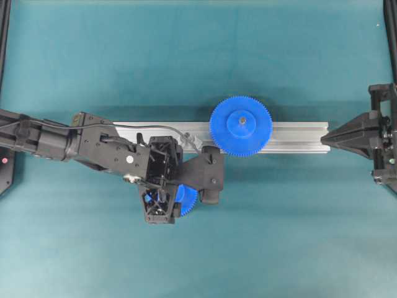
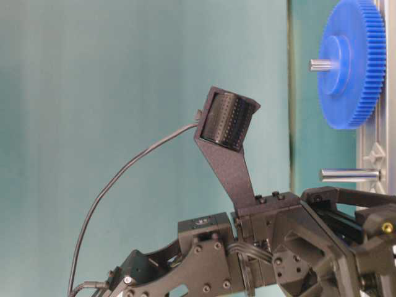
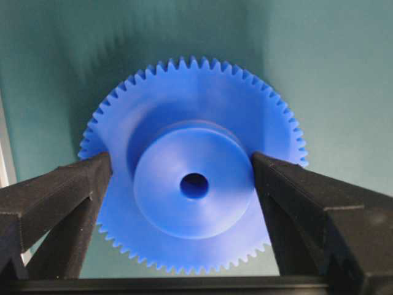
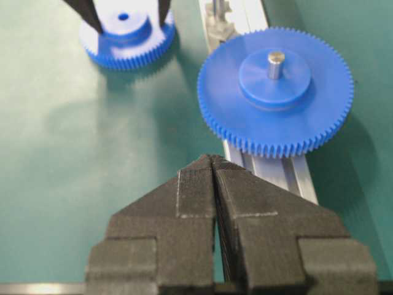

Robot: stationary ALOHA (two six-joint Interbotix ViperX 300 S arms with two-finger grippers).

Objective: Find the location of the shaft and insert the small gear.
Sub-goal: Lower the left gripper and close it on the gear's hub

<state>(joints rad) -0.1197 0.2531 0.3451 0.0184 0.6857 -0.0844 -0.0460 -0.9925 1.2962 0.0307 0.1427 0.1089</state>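
Observation:
The small gear (image 3: 194,184), a blue toothed disc with a raised hub and a dark centre hole, lies flat on the teal table. My left gripper (image 3: 181,161) hangs over it, open. Its two black fingers (image 3: 73,184) straddle the hub without closing on it. From overhead the arm hides most of the small gear (image 1: 186,200). The shaft (image 4: 216,9), a bare silvery pin, stands on the aluminium rail beside the large gear; it also shows in the table-level view as the shaft (image 2: 349,175). My right gripper (image 4: 213,163) is shut and empty, at the rail's right end (image 1: 338,136).
The larger blue gear (image 1: 240,125) sits on its own grey pin (image 4: 275,64) on the aluminium rail (image 1: 298,136), which runs across the middle of the table. The left arm with its cable lies over the rail's left end (image 1: 124,149).

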